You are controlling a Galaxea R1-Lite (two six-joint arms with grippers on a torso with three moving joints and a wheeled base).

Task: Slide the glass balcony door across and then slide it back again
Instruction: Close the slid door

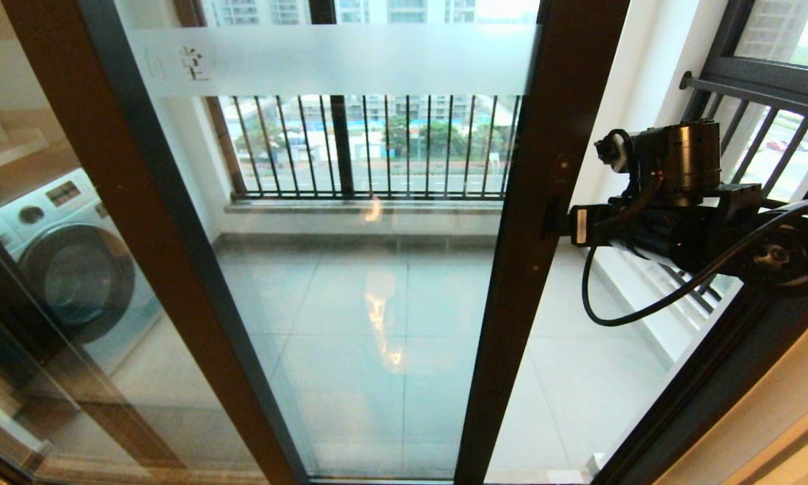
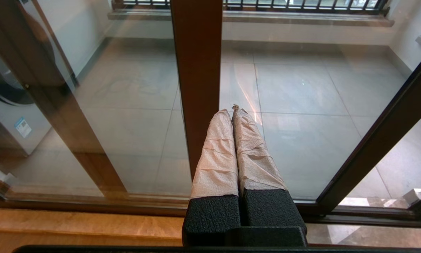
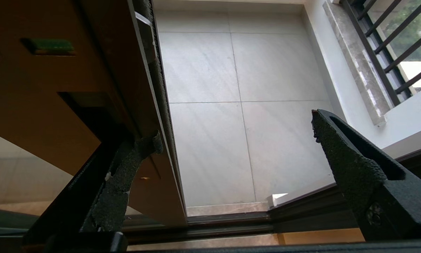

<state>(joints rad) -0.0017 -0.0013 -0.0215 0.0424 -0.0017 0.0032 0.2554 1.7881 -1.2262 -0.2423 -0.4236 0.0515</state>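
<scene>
The glass balcony door fills the head view, with its frosted band at the top and a dark brown stile on the right. It stands partly slid, leaving a gap to the right jamb. My right gripper reaches in from the right at the lock plate. In the right wrist view the right gripper is open. One finger lies against the stile and the other finger hangs in the gap. My left gripper is shut on nothing, low before the glass beside a brown frame post.
A washing machine stands behind the glass at the left. Black barred railings close the balcony at the back and right. The floor track and right jamb bound the gap.
</scene>
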